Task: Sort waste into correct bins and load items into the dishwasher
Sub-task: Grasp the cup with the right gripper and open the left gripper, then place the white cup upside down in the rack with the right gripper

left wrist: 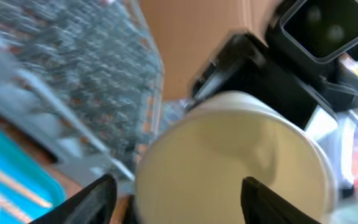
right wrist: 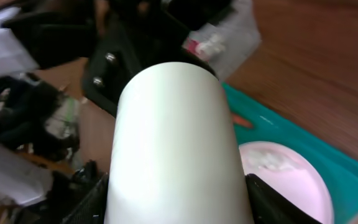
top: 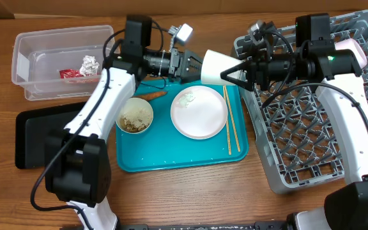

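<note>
A white cup [top: 217, 67] lies on its side in the air between my two grippers, above the far edge of the teal tray [top: 171, 160]. My right gripper [top: 235, 71] is shut on it, a finger pressed to each side of the cup [right wrist: 173, 143]. My left gripper [top: 193, 64] stands open at the cup's [left wrist: 229, 162] mouth, with a gap at one finger. On the tray lie the pink plate [top: 199, 112], a white bowl [top: 135, 116] of beige scraps, a carrot piece [top: 152, 95] and chopsticks [top: 230, 121].
The grey dish rack [top: 299, 147] fills the right side under my right arm. At far left the clear tub [top: 24, 57] holds a red wrapper [top: 71, 74] and crumpled paper [top: 90, 64]. The black tray [top: 27, 137] lies in front of the tub.
</note>
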`<action>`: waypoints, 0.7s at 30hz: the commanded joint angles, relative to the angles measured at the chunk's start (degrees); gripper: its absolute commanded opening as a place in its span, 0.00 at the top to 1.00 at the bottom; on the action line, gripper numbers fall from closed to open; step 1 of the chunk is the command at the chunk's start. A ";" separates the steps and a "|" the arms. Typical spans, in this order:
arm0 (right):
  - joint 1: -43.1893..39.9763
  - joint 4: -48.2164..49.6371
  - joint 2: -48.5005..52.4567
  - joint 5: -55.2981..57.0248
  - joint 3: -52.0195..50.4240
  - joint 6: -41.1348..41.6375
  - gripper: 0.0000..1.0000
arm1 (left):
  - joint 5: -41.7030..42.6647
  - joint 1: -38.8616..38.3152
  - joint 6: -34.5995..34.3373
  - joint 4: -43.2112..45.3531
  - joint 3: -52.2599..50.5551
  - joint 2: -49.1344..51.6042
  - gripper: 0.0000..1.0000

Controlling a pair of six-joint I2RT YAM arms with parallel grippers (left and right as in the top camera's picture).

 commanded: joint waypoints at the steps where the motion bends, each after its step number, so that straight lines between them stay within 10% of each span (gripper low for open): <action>1: -0.39 0.33 -0.07 21.22 0.15 9.18 0.63 | -8.79 2.32 5.64 -3.32 0.87 -0.22 0.30; 9: -8.26 -6.47 -0.15 41.81 4.85 22.45 0.68 | -33.16 8.61 17.84 -24.48 0.94 -3.56 0.25; 21: -27.04 -17.03 0.26 57.02 14.40 29.92 0.76 | -67.10 13.68 18.34 -39.60 0.94 -20.04 0.15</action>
